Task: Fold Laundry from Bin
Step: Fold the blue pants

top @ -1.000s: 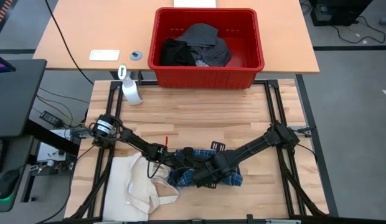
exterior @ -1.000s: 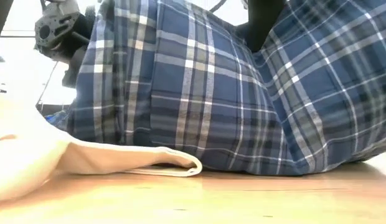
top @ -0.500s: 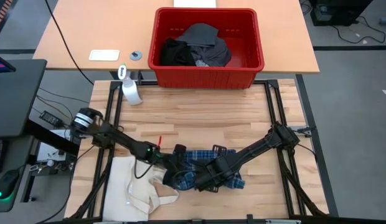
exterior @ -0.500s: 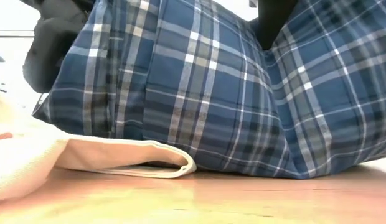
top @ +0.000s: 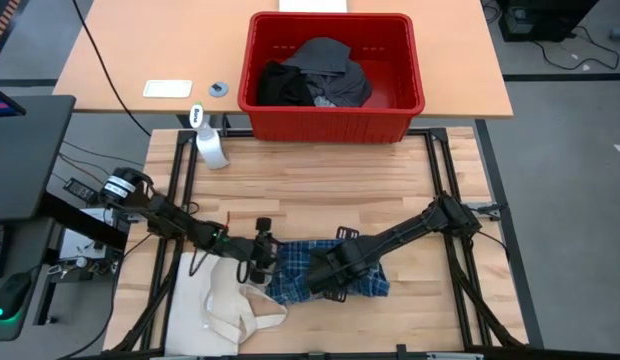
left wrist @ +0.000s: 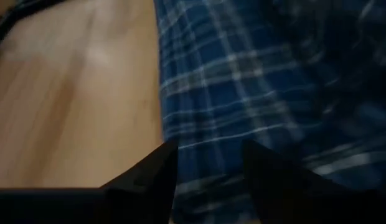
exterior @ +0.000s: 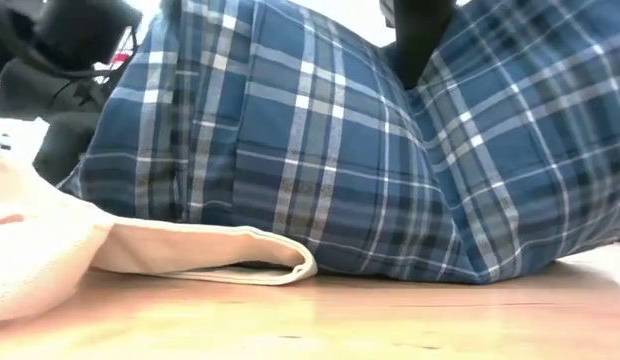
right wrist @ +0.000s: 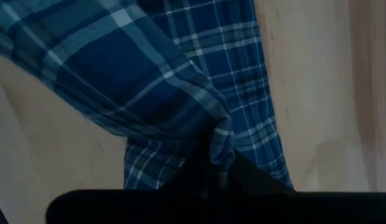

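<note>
The blue plaid shirt (top: 340, 268) lies bunched on the wooden table near its front edge. Its underside rests on the boards and on a cream tote handle (exterior: 220, 262). My right gripper (top: 328, 276) stands over the shirt's middle, pointing down and shut on the cloth. My left gripper (top: 263, 255) is open at the shirt's left edge, fingers (left wrist: 162, 168) level over the cloth border with nothing between them. The red bin (top: 395, 118) stands beyond the table's far edge with dark and grey laundry (top: 315, 78) inside. My right gripper pinches a gathered fold of the plaid shirt (right wrist: 213, 134) between its two fingers, coming from above and pointing down. Several layers pucker toward the fingertips. The cloth rises in a peak to the fingers (exterior: 418, 45), while the shirt's lower part stays on the table.
The cream tote bag (top: 222, 300) lies at the front left, touching the shirt. A white spray bottle (top: 210, 146) stands at the table's far left corner. Bare boards (top: 320, 190) lie between the shirt and the bin.
My left gripper has drawn back toward the table's left edge, out from the shirt's middle to its left border, turning as it went. Its fingers have stayed open. My right gripper has kept its hold, and the shirt has stayed in place.
</note>
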You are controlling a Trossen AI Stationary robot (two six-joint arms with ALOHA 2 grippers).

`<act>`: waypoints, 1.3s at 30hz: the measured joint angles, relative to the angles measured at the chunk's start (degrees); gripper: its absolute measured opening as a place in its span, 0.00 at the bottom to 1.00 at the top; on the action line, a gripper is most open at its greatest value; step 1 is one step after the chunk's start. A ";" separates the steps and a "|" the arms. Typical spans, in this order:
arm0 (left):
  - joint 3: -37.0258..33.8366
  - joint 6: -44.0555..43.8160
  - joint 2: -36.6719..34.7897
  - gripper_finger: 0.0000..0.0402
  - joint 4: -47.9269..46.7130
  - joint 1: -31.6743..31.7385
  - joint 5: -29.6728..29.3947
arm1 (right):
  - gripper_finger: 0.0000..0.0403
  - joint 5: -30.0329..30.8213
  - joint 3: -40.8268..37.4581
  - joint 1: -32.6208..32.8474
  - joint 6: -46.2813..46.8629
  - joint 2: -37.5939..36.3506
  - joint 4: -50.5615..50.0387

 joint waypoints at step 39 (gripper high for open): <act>-0.16 -7.07 4.58 0.45 -1.52 -1.26 0.07 | 0.05 -6.99 -12.31 -20.23 -14.48 0.55 24.78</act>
